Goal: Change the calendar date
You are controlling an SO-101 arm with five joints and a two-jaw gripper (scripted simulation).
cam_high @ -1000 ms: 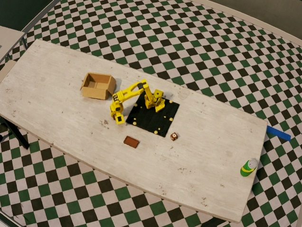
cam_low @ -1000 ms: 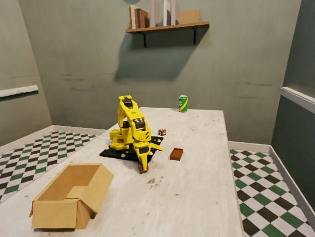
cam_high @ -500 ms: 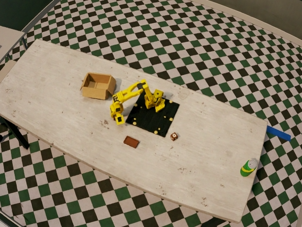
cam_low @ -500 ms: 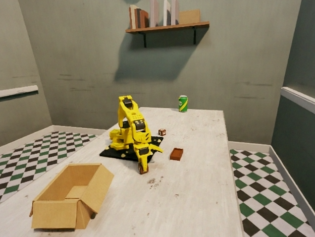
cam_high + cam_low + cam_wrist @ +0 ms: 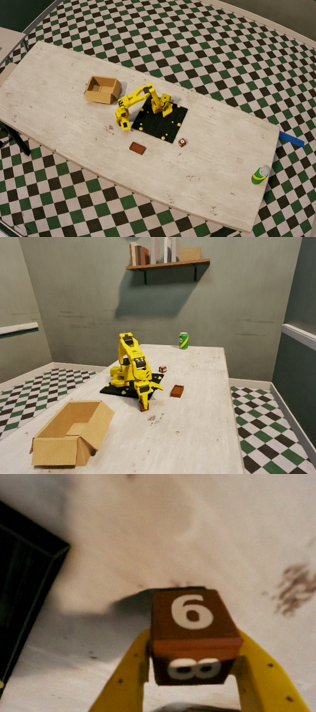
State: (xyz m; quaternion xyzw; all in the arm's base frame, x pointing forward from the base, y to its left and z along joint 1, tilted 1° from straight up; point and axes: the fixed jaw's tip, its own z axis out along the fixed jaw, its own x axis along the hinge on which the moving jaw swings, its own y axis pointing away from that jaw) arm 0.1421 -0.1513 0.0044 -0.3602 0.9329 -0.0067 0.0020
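Two cubes: one (image 5: 182, 142) (image 5: 162, 369) on the table, one (image 5: 143, 405) (image 5: 192, 624) in the pincer (image 5: 145, 407) (image 5: 195, 661).

The table (image 5: 209, 162) (image 5: 194, 420) looks like painted wood, pale and matt, with rough brown specks. The robot's gripper (image 5: 123, 121) (image 5: 143, 403) (image 5: 194, 661) looks like hard yellow plastic, smooth with a little shine. The cube between its fingers (image 5: 143, 405) looks like smooth brown wood, and its white numbers look flat and dull. The tray (image 5: 137, 148) (image 5: 177, 391) looks like plain brown wood. The open box (image 5: 99, 97) (image 5: 54, 450) looks like dull cardboard, which is thick paper. The can (image 5: 260, 175) (image 5: 183, 340) looks like shiny metal, with a silvery top. The shelf (image 5: 168, 264) looks like wood.
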